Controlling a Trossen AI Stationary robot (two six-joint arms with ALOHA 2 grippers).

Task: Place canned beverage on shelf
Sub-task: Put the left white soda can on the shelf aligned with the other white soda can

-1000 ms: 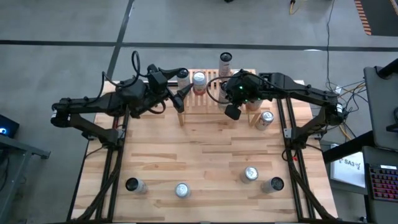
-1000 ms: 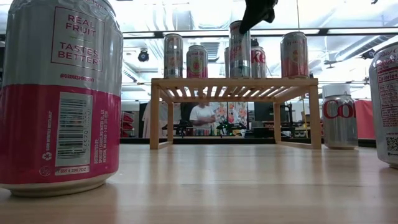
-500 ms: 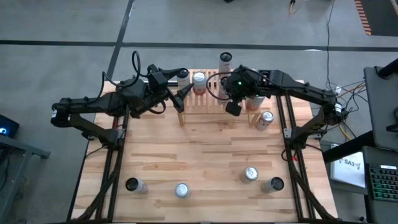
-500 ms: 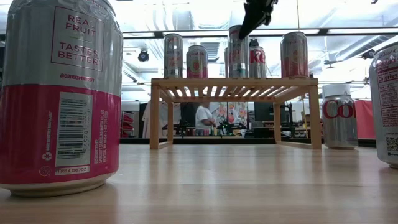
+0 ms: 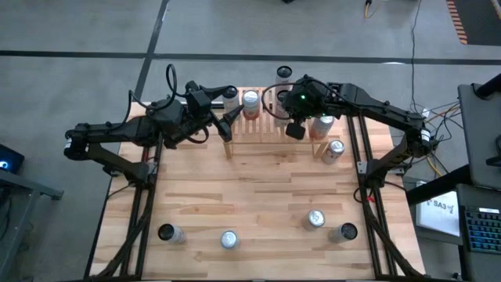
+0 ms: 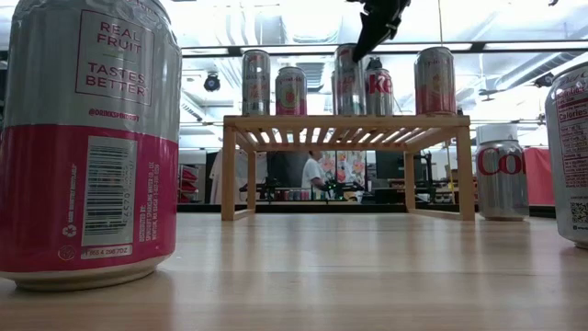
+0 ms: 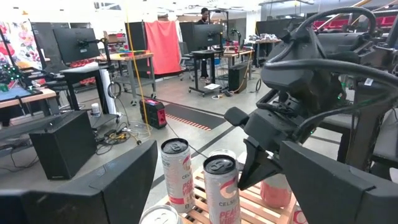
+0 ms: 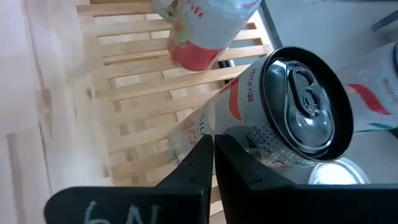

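Right gripper (image 6: 369, 41) hangs over the middle of the shelf (image 5: 270, 129), its fingers pressed together on nothing, tips just above and beside the tall peach-labelled can (image 8: 273, 118) standing on the slats. Left gripper (image 5: 228, 125) waits at the shelf's left end, fingers spread, holding nothing. Around the tall can (image 6: 349, 79) the shelf top is crowded: two cans (image 6: 256, 82) to its left, a red one (image 6: 380, 91) close behind it, a pink one (image 6: 435, 80) toward the right end. From above, the right arm covers much of that cluster, so I can't count the cans there. One more can (image 5: 334, 150) stands upright on the wooden table (image 5: 258, 196) by the shelf's right leg, and four stand along the near edge (image 5: 228, 239). Up close at table height, a big pink-and-silver can (image 6: 90, 138) is cut off at the top. Beyond the table: desks, monitors, and a person (image 6: 312, 173) far back.
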